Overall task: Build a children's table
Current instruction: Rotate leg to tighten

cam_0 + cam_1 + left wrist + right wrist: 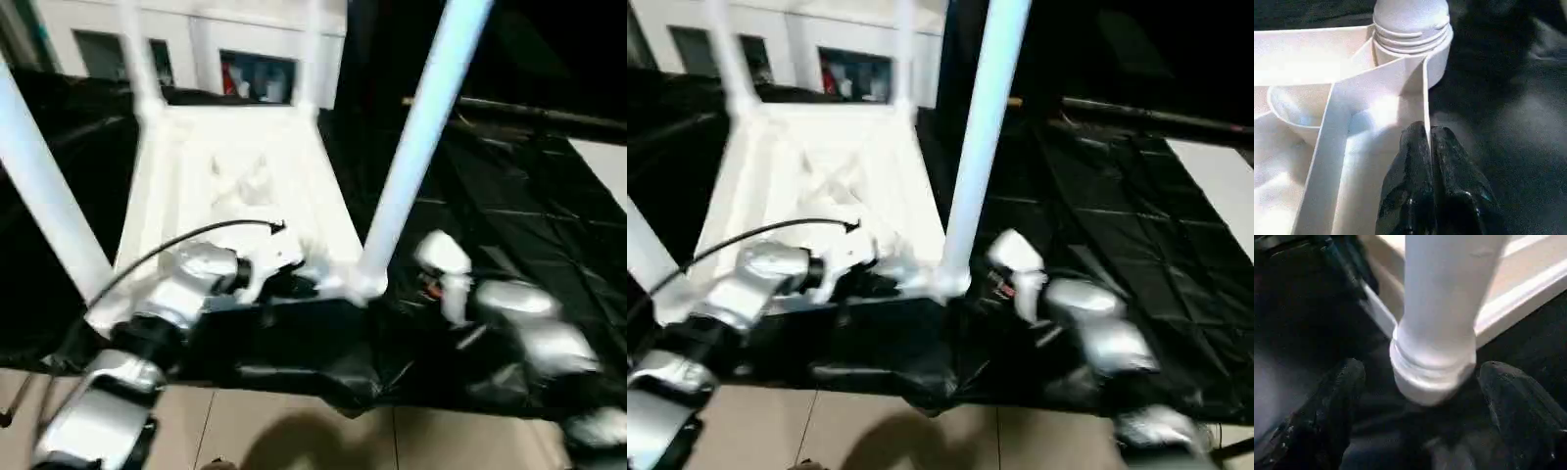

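Beyond your grippers, the worktable [549,245] runs away from you under a creased black sheet [1136,235] that hangs over the near edge below them. Under that edge you have a beige tiled floor [323,431]. Far ahead of both grippers stands a white wall [186,29] with dark window openings [257,76]. Out past your right gripper lies a flat white board [1225,186].
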### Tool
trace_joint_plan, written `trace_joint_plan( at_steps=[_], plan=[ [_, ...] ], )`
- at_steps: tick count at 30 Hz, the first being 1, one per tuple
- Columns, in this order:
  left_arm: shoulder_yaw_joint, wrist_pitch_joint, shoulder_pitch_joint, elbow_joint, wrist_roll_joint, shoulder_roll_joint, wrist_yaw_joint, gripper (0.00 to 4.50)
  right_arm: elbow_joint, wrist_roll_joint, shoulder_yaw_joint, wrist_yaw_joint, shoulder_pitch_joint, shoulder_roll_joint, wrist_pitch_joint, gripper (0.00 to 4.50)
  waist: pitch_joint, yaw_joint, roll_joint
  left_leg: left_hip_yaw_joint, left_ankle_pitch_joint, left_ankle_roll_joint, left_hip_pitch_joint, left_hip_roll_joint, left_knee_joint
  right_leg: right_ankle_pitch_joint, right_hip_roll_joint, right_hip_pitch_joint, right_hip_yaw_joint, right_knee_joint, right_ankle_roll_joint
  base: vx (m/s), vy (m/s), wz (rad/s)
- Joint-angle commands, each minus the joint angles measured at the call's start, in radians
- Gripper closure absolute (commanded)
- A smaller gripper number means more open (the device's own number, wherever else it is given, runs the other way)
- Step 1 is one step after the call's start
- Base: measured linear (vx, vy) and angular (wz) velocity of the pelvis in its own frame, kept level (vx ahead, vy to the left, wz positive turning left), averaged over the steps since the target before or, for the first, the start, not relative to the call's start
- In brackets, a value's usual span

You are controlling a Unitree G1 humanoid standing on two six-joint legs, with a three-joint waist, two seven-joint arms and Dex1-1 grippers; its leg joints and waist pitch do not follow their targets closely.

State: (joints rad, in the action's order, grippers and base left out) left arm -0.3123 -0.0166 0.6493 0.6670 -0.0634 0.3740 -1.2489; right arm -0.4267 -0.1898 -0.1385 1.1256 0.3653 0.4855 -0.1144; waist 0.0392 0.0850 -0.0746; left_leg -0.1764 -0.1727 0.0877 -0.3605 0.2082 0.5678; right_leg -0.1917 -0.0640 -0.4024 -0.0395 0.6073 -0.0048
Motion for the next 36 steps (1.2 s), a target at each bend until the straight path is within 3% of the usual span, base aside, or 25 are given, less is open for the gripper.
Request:
trace_joint_plan(
  at_steps=[1, 11, 18, 19, 23, 26, 30, 32, 33, 36],
  plan=[
    [-0.060, -0.006, -0.032, -0.004, -0.008, -0.002, -0.074, 4.50, 0.049, -0.015, -0.004, 0.019, -0.012, 0.012, -0.027, 0.49, -0.050, -0.007, -0.002, -0.002, -0.209, -0.058, 0.006, 0.025, -0.058, -0.175, -0.063, 0.045, 0.037, -0.073, -0.200, 0.000, 0.000, 0.00],
    [-0.053, -0.023, -0.045, -0.074, 0.066, 0.065, -0.257, 4.50, 0.165, -0.039, 0.003, 0.024, -0.078, 0.041, -0.096, 0.49, -0.051, -0.001, 0.007, -0.003, -0.195, -0.043, 0.010, 0.028, -0.058, -0.123, -0.062, 0.047, 0.037, -0.065, -0.217, 0.000, 0.000, 0.00],
    [-0.035, -0.009, -0.038, -0.077, 0.070, 0.084, -0.267, 4.50, 0.186, -0.042, 0.017, 0.010, -0.093, 0.042, -0.109, 0.49, -0.051, -0.003, 0.011, -0.003, -0.213, -0.030, 0.010, 0.026, -0.057, -0.141, -0.061, 0.047, 0.037, -0.067, -0.214, 0.000, 0.000, 0.00],
    [-0.019, -0.020, -0.033, -0.077, 0.083, 0.084, -0.264, 4.23, 0.193, -0.042, 0.023, 0.003, -0.100, 0.040, -0.112, 0.42, -0.051, -0.002, 0.009, -0.002, -0.208, -0.030, 0.010, 0.026, -0.057, -0.133, -0.062, 0.048, 0.037, -0.066, -0.212, 0.000, 0.000, 0.00],
    [-0.008, -0.027, -0.033, -0.090, 0.096, 0.095, -0.270, 3.88, 0.205, -0.046, 0.028, -0.001, -0.110, 0.041, -0.118, 0.39, -0.053, -0.003, 0.009, -0.002, -0.195, -0.032, 0.008, 0.024, -0.056, -0.115, -0.061, 0.050, 0.036, -0.063, -0.215, 0.000, 0.000, 0.00],
    [0.027, -0.061, -0.044, -0.154, 0.146, 0.115, -0.280, 3.75, 0.233, -0.061, 0.036, -0.009, -0.124, 0.050, -0.134, 0.39, -0.054, -0.002, 0.012, -0.003, -0.175, -0.036, 0.010, 0.026, -0.054, -0.057, -0.059, 0.051, 0.036, -0.057, -0.236, 0.000, 0.000, 0.00],
    [0.078, -0.134, -0.078, -0.262, 0.215, 0.139, -0.283, 3.43, 0.272, -0.072, 0.051, -0.018, -0.145, 0.065, -0.147, 0.39, -0.050, -0.005, 0.017, -0.003, -0.210, -0.025, 0.011, 0.026, -0.056, -0.106, -0.060, 0.051, 0.036, -0.059, -0.236, 0.000, 0.000, 0.00],
    [0.155, -0.223, -0.129, -0.385, 0.289, 0.161, -0.246, 3.41, 0.350, -0.111, 0.094, -0.036, -0.181, 0.079, -0.187, 0.39, -0.049, -0.006, 0.017, -0.003, -0.214, -0.019, 0.010, 0.028, -0.057, -0.117, -0.059, 0.053, 0.039, -0.058, -0.232, 0.000, 0.000, 0.00],
    [0.185, -0.253, -0.149, -0.428, 0.314, 0.167, -0.226, 3.19, 0.383, -0.128, 0.114, -0.045, -0.196, 0.083, -0.204, 0.39, -0.048, -0.008, 0.017, -0.003, -0.218, -0.021, 0.010, 0.027, -0.057, -0.123, -0.056, 0.052, 0.038, -0.059, -0.229, 0.000, 0.000, 0.00],
    [0.281, -0.305, -0.210, -0.517, 0.336, 0.139, -0.065, 2.98, 0.465, -0.174, 0.177, -0.073, -0.240, 0.089, -0.245, 0.39, -0.044, -0.009, 0.022, -0.003, -0.241, -0.025, 0.012, 0.025, -0.057, -0.181, -0.053, 0.046, 0.037, -0.069, -0.211, 0.000, 0.000, 0.00]
  ],
)
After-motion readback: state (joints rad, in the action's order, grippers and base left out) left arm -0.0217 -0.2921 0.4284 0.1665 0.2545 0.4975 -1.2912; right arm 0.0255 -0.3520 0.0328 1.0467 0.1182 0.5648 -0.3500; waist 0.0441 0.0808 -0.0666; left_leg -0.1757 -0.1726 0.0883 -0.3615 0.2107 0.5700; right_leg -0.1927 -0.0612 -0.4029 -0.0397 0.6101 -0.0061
